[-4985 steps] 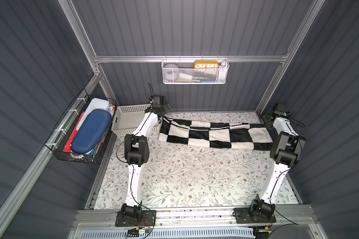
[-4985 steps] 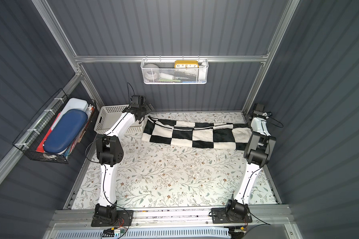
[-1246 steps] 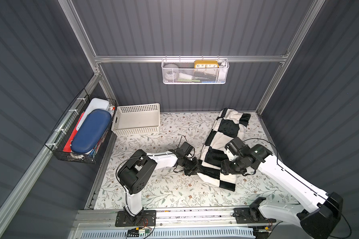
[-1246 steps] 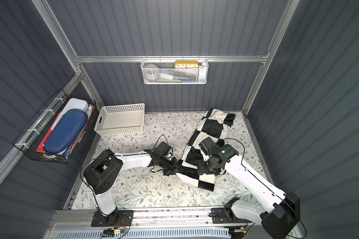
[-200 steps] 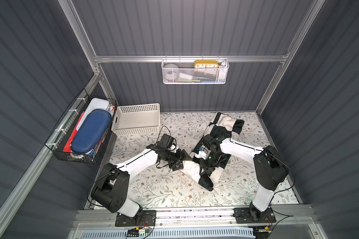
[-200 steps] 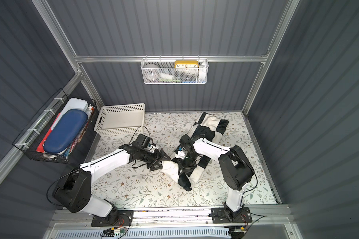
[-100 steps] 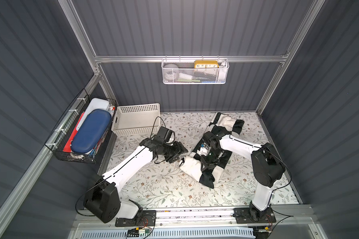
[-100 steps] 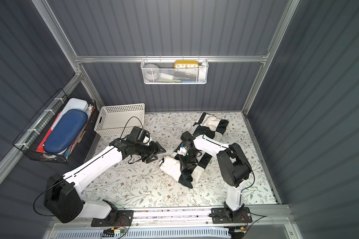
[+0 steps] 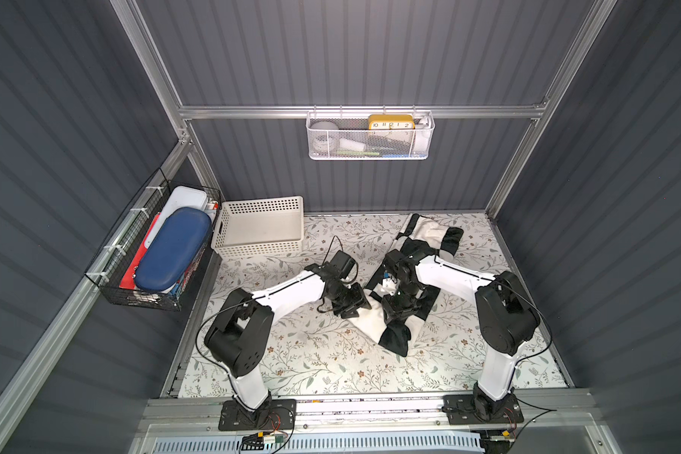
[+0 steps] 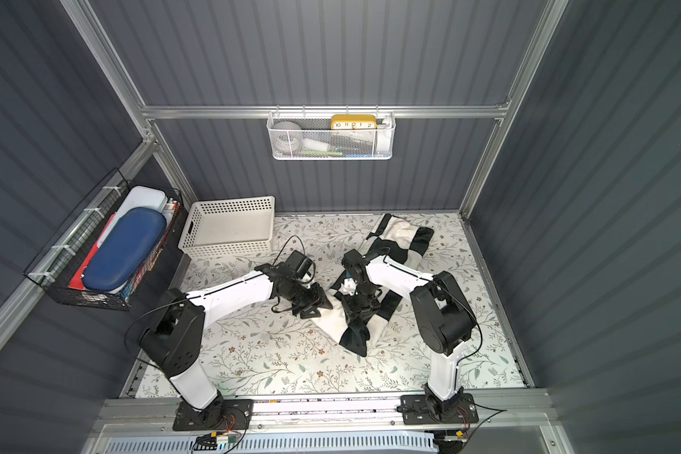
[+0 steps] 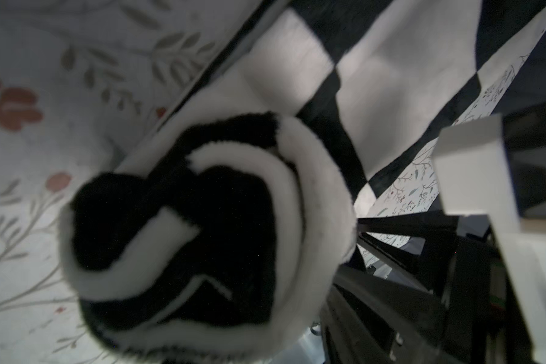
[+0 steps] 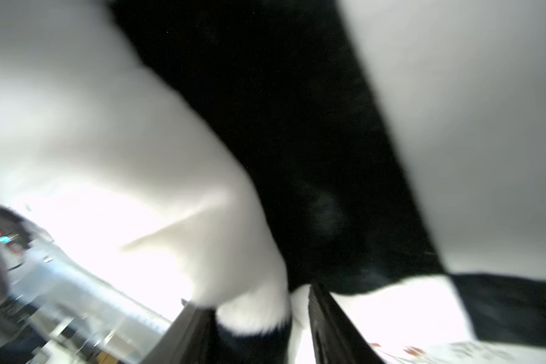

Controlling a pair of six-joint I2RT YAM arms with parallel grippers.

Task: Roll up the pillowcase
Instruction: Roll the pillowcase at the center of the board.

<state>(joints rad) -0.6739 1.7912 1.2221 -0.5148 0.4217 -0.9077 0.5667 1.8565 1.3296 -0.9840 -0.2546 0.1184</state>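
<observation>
While both arms reach in over the floral table cover point(image 9: 311, 353), the pillowcase point(image 9: 374, 320) lies to the right of the white perforated basket point(image 9: 260, 251) and well apart from it. It forms a narrow black-and-white checked strip set on a slant. Its far end sits about level with the basket, close to the back wall. Its near end, farther toward the front than the basket, is wound into a thick roll; both top views show this. Seen end-on in the left wrist view, the pillowcase point(image 11: 202, 220) shows curled layers of black and white plush resting on the cover, with flat checks stretching away behind the roll. The left gripper point(image 9: 356, 308) is at the side of the roll that faces the basket, touching it or just beside it. Its jaws show in its own wrist view, and they stand part open. The right gripper point(image 9: 400, 310) is down on the roll, on the side away from the basket. In the blurred right wrist view its dark fingers point(image 12: 328, 321) stand apart with a fold of plush between them. Whether they press the cloth or merely straddle it I cannot tell.
</observation>
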